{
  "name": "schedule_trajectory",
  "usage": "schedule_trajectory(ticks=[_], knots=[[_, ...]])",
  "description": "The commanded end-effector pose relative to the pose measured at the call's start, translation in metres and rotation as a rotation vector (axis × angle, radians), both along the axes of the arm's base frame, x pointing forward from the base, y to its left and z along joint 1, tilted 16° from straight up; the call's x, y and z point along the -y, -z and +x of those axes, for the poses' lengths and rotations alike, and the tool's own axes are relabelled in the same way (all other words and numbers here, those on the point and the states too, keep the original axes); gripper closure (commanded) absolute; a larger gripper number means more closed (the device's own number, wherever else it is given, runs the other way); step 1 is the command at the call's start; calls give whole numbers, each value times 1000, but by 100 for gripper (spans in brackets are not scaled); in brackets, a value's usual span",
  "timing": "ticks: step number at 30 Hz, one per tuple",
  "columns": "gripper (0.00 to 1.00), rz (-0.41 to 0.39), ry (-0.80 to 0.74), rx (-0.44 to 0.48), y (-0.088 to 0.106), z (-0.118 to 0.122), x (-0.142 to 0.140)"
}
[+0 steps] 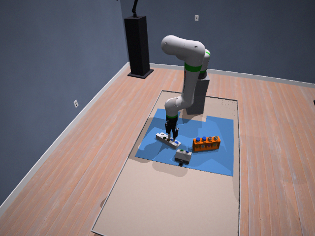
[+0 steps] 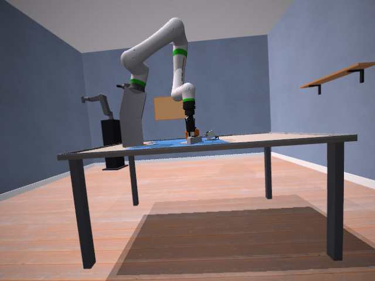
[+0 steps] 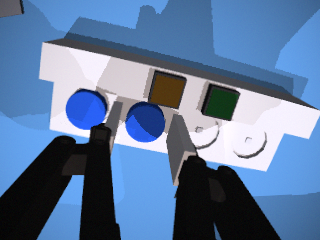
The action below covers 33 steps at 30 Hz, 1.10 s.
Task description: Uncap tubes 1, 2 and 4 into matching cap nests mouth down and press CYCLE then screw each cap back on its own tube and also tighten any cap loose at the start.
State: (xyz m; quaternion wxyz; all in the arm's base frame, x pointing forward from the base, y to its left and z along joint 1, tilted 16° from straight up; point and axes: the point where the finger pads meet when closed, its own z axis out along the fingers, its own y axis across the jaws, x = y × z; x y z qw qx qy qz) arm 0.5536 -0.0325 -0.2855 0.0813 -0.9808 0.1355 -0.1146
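tabletop (image 1: 162, 203) carries blue mat (image 1: 218, 162), arm (image 1: 189, 76) bent down over it. orange decapping station (image 1: 205, 145) sits well right of white cap tray (image 3: 150, 100); key desk (image 1: 183, 156) between them, nearer camera. pincer (image 3: 141, 145) hangs over tray, fingers parted a bit, straddling second blue cap (image 3: 145, 121). cap sits in its nest between fingertips with slim gaps either side, so not gripped. another blue cap (image 3: 86, 108) in nest just beside. amber lamp (image 3: 168, 89) and green lamp (image 3: 221, 102) behind nests.
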Motion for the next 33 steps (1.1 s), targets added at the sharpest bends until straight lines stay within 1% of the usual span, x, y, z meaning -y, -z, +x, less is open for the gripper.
schedule_trajectory(ticks=[1, 6, 14, 16, 31, 33], knots=[[71, 0, 0, 0, 0, 0, 0], [71, 0, 0, 0, 0, 0, 0], [71, 0, 0, 0, -39, -10, 5], [71, 0, 0, 0, -39, -10, 5], [71, 0, 0, 0, -111, -28, 15], [71, 0, 0, 0, -111, -28, 15]])
